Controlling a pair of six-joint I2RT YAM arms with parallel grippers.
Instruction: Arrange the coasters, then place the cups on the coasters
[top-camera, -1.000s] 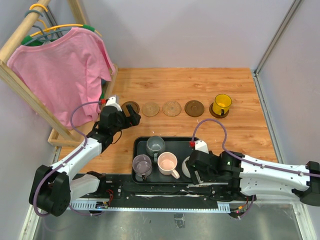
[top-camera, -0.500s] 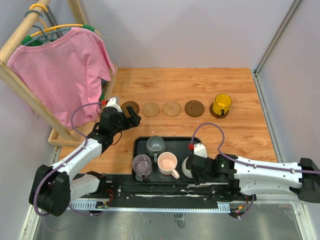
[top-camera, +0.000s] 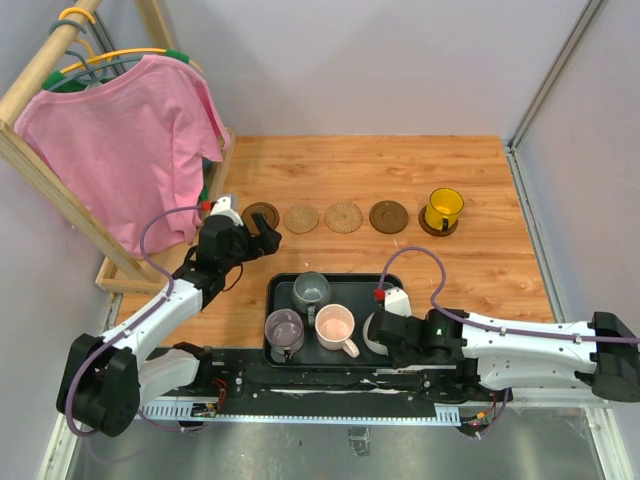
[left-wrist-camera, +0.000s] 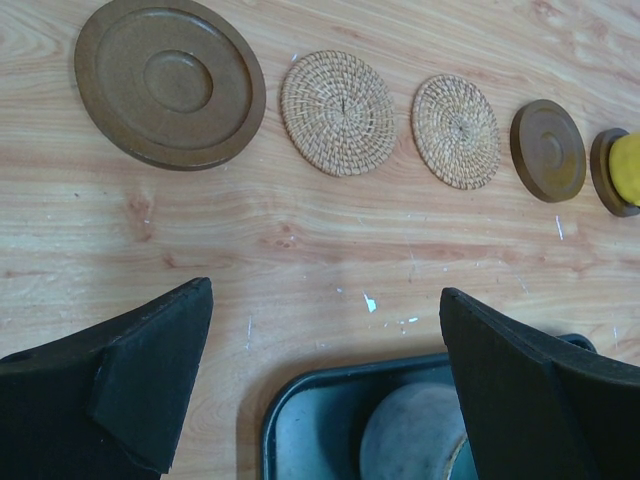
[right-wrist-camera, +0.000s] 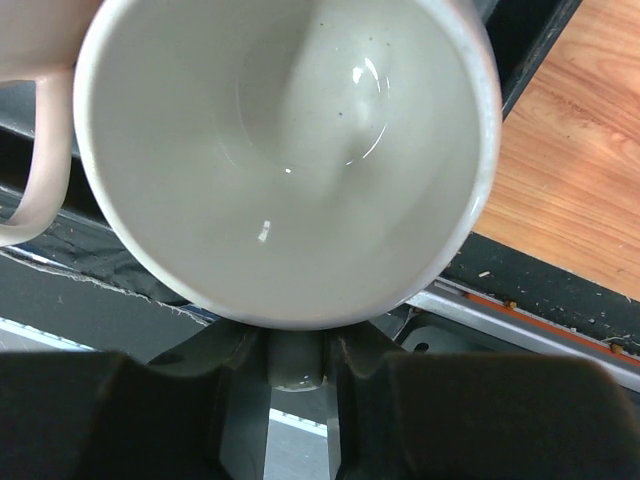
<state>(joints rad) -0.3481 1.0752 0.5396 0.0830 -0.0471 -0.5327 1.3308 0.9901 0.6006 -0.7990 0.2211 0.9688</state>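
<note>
Four bare coasters lie in a row: dark brown (top-camera: 261, 215) (left-wrist-camera: 170, 82), tan (top-camera: 301, 218) (left-wrist-camera: 337, 99), tan (top-camera: 343, 216) (left-wrist-camera: 456, 131) and dark brown (top-camera: 388, 215) (left-wrist-camera: 548, 150). At the row's right end a yellow cup (top-camera: 444, 207) (left-wrist-camera: 628, 168) stands on a fifth dark coaster (top-camera: 432, 226). The black tray (top-camera: 274, 300) holds the grey-blue (top-camera: 311, 290), mauve (top-camera: 284, 328), pink (top-camera: 335, 326) and off-white (top-camera: 371, 333) (right-wrist-camera: 285, 150) cups. My right gripper (top-camera: 386, 338) (right-wrist-camera: 297, 368) is shut on the off-white cup's handle. My left gripper (top-camera: 258, 237) (left-wrist-camera: 325, 390) hangs open just before the leftmost coaster.
A wooden clothes rack with a pink shirt (top-camera: 120, 140) fills the left side, its base (top-camera: 120, 278) beside my left arm. Walls close the back and the right. The pink cup's handle (right-wrist-camera: 40, 150) sits right beside the off-white cup.
My right gripper has closed from wide open onto the off-white cup's handle, and that arm has shifted slightly left. The left arm has not moved.
</note>
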